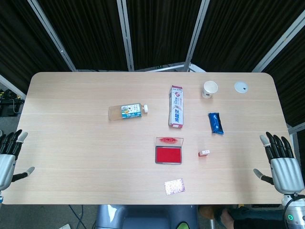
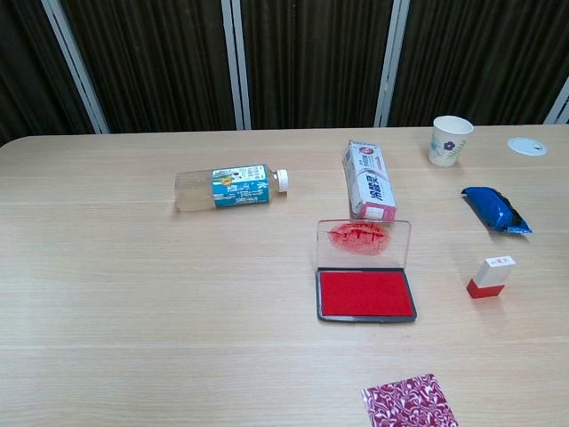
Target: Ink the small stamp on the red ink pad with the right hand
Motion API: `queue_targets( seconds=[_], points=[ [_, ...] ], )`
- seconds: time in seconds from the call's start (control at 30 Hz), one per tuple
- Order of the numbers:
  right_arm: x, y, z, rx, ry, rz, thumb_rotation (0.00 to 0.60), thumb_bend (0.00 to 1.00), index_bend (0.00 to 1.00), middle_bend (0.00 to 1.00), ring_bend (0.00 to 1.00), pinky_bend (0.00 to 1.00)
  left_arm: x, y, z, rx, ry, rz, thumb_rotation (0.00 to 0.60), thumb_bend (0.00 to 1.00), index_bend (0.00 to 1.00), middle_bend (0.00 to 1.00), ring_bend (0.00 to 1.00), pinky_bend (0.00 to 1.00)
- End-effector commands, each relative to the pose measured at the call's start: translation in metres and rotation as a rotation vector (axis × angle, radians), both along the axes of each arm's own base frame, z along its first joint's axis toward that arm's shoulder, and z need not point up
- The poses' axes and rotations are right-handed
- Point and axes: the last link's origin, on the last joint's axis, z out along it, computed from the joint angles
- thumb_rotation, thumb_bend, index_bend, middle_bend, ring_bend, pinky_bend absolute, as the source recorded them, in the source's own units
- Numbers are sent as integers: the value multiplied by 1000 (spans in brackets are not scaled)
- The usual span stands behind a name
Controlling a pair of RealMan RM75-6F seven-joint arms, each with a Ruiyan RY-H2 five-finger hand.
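The red ink pad point(image 1: 168, 154) point(image 2: 366, 294) lies open near the table's middle front, its clear lid point(image 2: 364, 243) standing up behind it. The small stamp point(image 1: 204, 153) point(image 2: 491, 276), white above and red below, stands just to the pad's right. My right hand point(image 1: 281, 161) hovers at the table's right edge, fingers spread and holding nothing, well to the right of the stamp. At the left edge my left hand point(image 1: 8, 157) is likewise spread with nothing in it. Neither hand appears in the chest view.
A plastic bottle point(image 1: 126, 111) lies on its side left of centre. A toothpaste box point(image 1: 176, 106) lies behind the pad. A paper cup point(image 1: 209, 89), a white lid point(image 1: 241, 87) and a blue packet point(image 1: 216, 122) sit at the back right. A patterned card point(image 1: 174, 186) lies at the front.
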Motion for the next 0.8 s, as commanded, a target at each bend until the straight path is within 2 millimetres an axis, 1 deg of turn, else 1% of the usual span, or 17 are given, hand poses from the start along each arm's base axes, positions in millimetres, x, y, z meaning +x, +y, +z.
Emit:
queue_targets(
  seconds=[0.03, 0.17, 0.2, 0.23, 0.27, 0.3, 0.33, 0.37, 0.43, 0.6, 0.7, 0.73, 0.8],
  points=[
    [0, 0, 0, 3, 2, 0, 600, 0, 0, 0, 0, 0, 0, 0, 0, 1, 0, 1, 600, 0, 0, 0, 0, 0],
    [0, -1, -3, 15, 2, -3, 600, 0, 0, 0, 0, 0, -1, 0, 0, 1, 3, 3, 600, 0, 0, 0, 0, 0],
    [0, -3, -4, 22, 1, -3, 600, 0, 0, 0, 29, 47, -1, 0, 0, 2, 3, 3, 600, 0, 0, 0, 0, 0],
    [1, -6, -5, 31, 0, 0, 600, 0, 0, 0, 147, 210, -1, 1, 0, 4, 4, 3, 600, 0, 0, 0, 0, 0],
    [2, -10, -7, 42, -1, 8, 600, 0, 0, 0, 261, 353, -1, 1, -1, 6, 6, 3, 600, 0, 0, 0, 0, 0],
    [4, -17, -9, 55, -2, 25, 600, 0, 0, 0, 448, 580, -1, 2, -1, 7, 9, 3, 600, 0, 0, 0, 0, 0],
    [6, -23, -11, 65, 0, 40, 600, 0, 0, 0, 590, 738, -1, 2, -2, 8, 11, 4, 600, 0, 0, 0, 0, 0],
    [8, -29, -14, 81, 4, 49, 600, 0, 0, 0, 638, 781, -1, 2, -2, 6, 13, 5, 600, 0, 0, 0, 0, 0],
    [14, -51, -24, 138, 50, 87, 600, 0, 0, 0, 684, 826, 0, 4, -6, 1, 17, 10, 600, 0, 0, 0, 0, 0],
    [31, -91, -51, 263, 99, 127, 600, 0, 0, 0, 704, 846, -4, 13, -15, 2, 59, 39, 600, 0, 0, 0, 0, 0],
    [39, -105, -70, 326, 102, 140, 600, 0, 0, 0, 706, 850, -5, 17, -20, 1, 76, 56, 600, 0, 0, 0, 0, 0],
    [42, -108, -80, 361, 104, 150, 600, 0, 4, 0, 707, 853, -8, 18, -23, -3, 85, 67, 600, 0, 0, 0, 0, 0],
    [43, -113, -91, 400, 113, 156, 600, 0, 38, 20, 715, 877, -11, 21, -24, -2, 95, 81, 600, 0, 0, 0, 0, 0]
  ],
)
